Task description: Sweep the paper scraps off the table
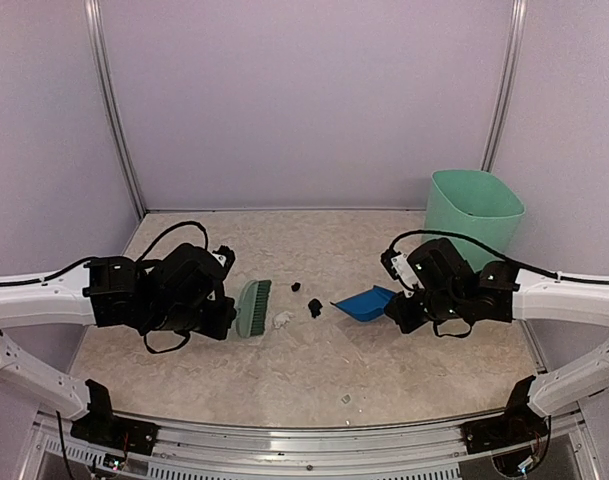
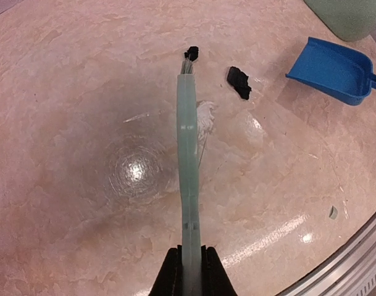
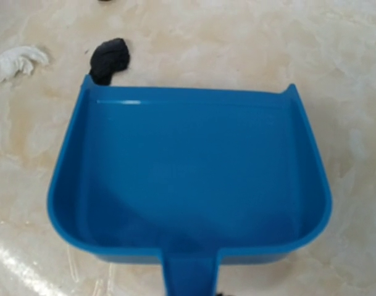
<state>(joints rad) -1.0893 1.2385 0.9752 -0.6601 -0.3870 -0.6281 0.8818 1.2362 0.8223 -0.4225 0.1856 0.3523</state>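
My left gripper (image 1: 227, 312) is shut on the handle of the green hand brush (image 1: 254, 307). In the left wrist view the brush (image 2: 188, 148) shows edge-on, running away from the gripper (image 2: 189, 274). A white paper scrap (image 1: 282, 320) lies right beside its bristles. A larger black scrap (image 1: 315, 307) and a small black one (image 1: 297, 287) lie between brush and blue dustpan (image 1: 366, 303). My right gripper (image 1: 397, 312) holds the dustpan's handle. In the right wrist view the pan (image 3: 188, 179) is empty, with the black scrap (image 3: 109, 58) just beyond its front left corner. The beige table (image 1: 314, 360) carries all of this.
A tall mint-green bin (image 1: 471, 215) stands at the back right, behind the right arm. A tiny pale scrap (image 1: 345, 399) lies near the front metal rail (image 1: 314, 435). The white scrap (image 3: 18, 61) lies left of the pan's mouth. Purple walls close the back and sides.
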